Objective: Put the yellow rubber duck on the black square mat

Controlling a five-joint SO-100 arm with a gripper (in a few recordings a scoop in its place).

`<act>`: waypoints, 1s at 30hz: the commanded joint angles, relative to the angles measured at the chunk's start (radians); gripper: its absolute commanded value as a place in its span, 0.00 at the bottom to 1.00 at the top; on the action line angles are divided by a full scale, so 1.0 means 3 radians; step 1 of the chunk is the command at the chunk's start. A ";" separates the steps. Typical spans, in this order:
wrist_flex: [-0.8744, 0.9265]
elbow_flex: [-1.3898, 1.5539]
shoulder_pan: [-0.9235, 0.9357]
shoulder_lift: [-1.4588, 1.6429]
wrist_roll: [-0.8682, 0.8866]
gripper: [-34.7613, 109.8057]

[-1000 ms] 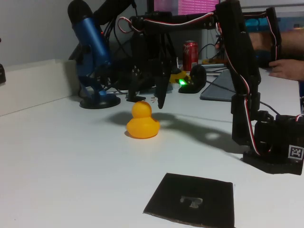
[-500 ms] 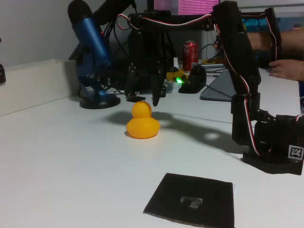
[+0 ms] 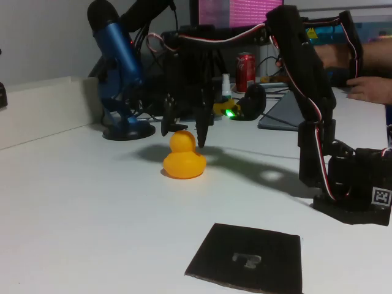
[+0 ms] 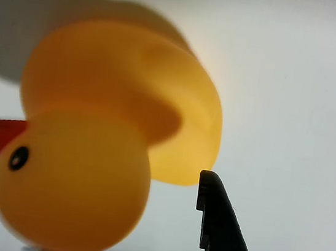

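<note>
Upright yellow duck [image 3: 183,158] well behind black mat [image 3: 248,257]

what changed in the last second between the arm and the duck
The gripper came down from just above the yellow rubber duck until its open fingers straddle the duck's head, one on each side in the fixed view. Nothing is gripped yet. The duck stayed where it was on the table, and the black square mat lies unmoved.

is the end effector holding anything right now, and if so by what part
Nothing is held. The end effector is open, its fingers either side of the duck's head without closing on it; the duck sits on the table.
</note>
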 commanded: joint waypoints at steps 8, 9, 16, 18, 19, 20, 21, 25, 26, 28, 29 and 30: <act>0.0036 -0.0087 0.0066 0.0066 -0.0056 0.56; 0.0041 -0.0087 0.0066 0.0066 -0.0056 0.56; 0.0041 -0.0087 0.0066 0.0061 -0.0046 0.56; 0.0041 -0.0082 0.0066 0.0056 -0.0046 0.56; 0.0041 -0.0082 0.0066 0.0026 -0.0046 0.56; 0.0041 -0.0082 0.0066 -0.0015 -0.0046 0.56; 0.0041 -0.0082 0.0066 -0.0056 -0.0046 0.56; 0.0041 -0.0087 0.0066 -0.0077 -0.0051 0.56; 0.0041 -0.0092 0.0066 -0.0066 -0.0051 0.56; 0.0041 -0.0112 0.0066 -0.0061 -0.0056 0.56; 0.0041 -0.0112 0.0066 -0.0056 -0.0056 0.56; 0.0041 -0.0112 0.0066 -0.0066 -0.0061 0.56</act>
